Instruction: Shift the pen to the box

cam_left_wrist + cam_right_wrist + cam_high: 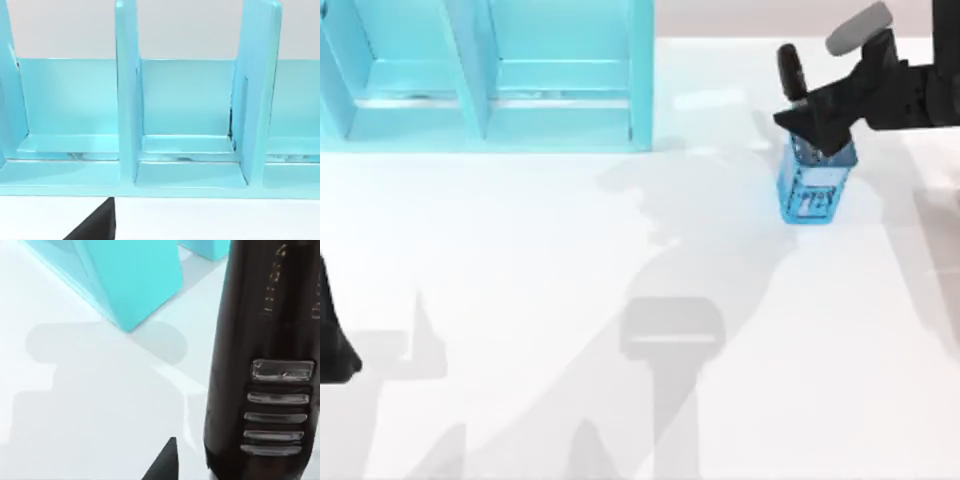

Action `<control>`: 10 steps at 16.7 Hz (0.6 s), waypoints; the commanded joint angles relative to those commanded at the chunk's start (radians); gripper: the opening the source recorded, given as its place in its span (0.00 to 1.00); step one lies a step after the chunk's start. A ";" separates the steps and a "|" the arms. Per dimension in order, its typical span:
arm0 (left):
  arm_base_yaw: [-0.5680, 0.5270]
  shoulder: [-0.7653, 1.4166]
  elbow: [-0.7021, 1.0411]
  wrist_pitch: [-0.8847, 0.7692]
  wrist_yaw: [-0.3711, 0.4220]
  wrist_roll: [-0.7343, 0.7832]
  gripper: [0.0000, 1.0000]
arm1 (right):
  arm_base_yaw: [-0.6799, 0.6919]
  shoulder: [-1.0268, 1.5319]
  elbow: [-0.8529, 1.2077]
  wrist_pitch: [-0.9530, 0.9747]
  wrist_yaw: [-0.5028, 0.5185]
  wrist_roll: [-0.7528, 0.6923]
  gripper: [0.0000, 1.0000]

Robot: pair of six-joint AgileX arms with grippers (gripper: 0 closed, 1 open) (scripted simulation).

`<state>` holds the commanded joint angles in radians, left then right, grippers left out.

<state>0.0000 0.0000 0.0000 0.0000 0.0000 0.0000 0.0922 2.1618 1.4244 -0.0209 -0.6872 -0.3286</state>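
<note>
- Left arm [334,345] sits parked at the table's left edge, toward the near side; whether its fingers are spread or pressed together I cannot tell.
- The white table [620,300] carries only soft grey shadows across its near and middle stretch.
- Toward the far right corner stands the small blue mesh basket [810,190], upright on the tabletop.
- The right gripper [820,115] hangs directly over the basket's top, pinching the pen [789,72] between its fingers.
- The pen stands nearly upright above the basket, its thick black upper part rising past the gripper. In the right wrist view that black barrel [265,365] looms close, with ribbed grey bands.
- Along the far edge, left of the basket, stands the light blue box [490,90] with upright dividers; the left wrist view faces its compartments [185,115].
</note>
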 joint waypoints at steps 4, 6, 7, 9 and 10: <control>0.000 0.000 0.000 0.000 0.000 0.000 1.00 | -0.101 -0.022 0.151 -0.266 -0.063 -0.112 0.00; 0.000 0.000 0.000 0.000 0.000 0.000 1.00 | -0.159 -0.042 0.233 -0.426 -0.099 -0.173 0.00; 0.000 0.000 0.000 0.000 0.000 0.000 1.00 | -0.187 -0.053 0.271 -0.501 -0.117 -0.202 0.00; 0.000 0.000 0.000 0.000 0.000 0.000 1.00 | -0.239 -0.076 0.339 -0.628 -0.151 -0.253 0.00; 0.000 0.000 0.000 0.000 0.000 0.000 1.00 | -0.261 -0.086 0.367 -0.676 -0.166 -0.274 0.00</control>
<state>0.0000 0.0000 0.0000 0.0000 0.0000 0.0000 -0.1689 2.0758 1.7910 -0.6973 -0.8529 -0.6023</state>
